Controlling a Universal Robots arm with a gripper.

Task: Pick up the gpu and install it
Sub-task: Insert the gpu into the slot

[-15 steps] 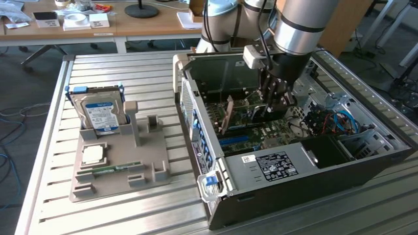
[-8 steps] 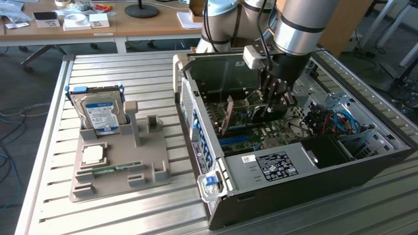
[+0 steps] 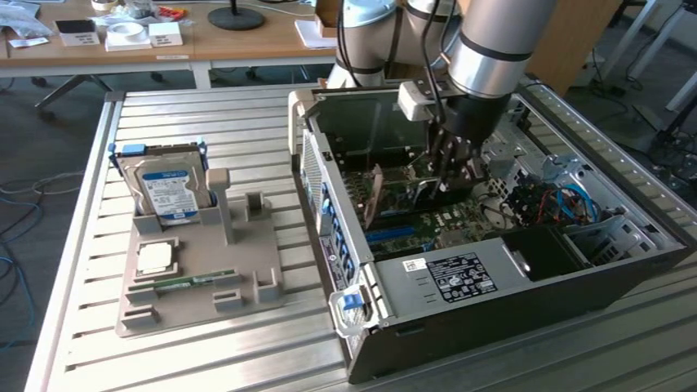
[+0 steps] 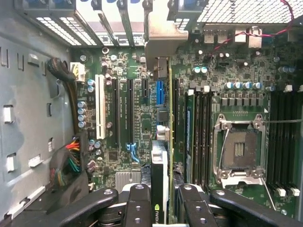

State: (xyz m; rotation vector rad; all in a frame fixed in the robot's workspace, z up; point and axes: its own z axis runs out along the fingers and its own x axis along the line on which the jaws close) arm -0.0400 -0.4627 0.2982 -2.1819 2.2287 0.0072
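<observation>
Slatted metal table [image 3: 218, 351] carries one open computer case [image 3: 523, 278] and, at the exterior view's left, one grey holder [image 3: 196, 302]. A second, wooden table [image 3: 250, 45] stands behind. On the holder are one hard drive [image 3: 169, 192] standing on edge, one pale square chip [image 3: 156, 257] lying flat, and one RAM stick [image 3: 194, 282] lying flat near the front edge. One robot arm [image 3: 490, 41] reaches straight down into the case, its gripper [image 3: 452, 167] low over the boards inside.

The wrist view shows what the exterior view hides. The two fingers [image 4: 139, 205] are clenched on the gpu [image 4: 159, 165], which is seen edge-on and upright between them. The card runs away from the gripper along the motherboard [image 4: 142, 71] to its metal bracket [image 4: 161, 38] at the case's rear wall. It lies in line with the expansion slots, beside one short blue slot [image 4: 158, 92]. Whether its edge is seated in a slot I cannot tell. The same view shows one white slot [image 4: 100, 106], one CPU socket [image 4: 236, 149] and one bundle of coloured wires [image 4: 71, 163].
</observation>
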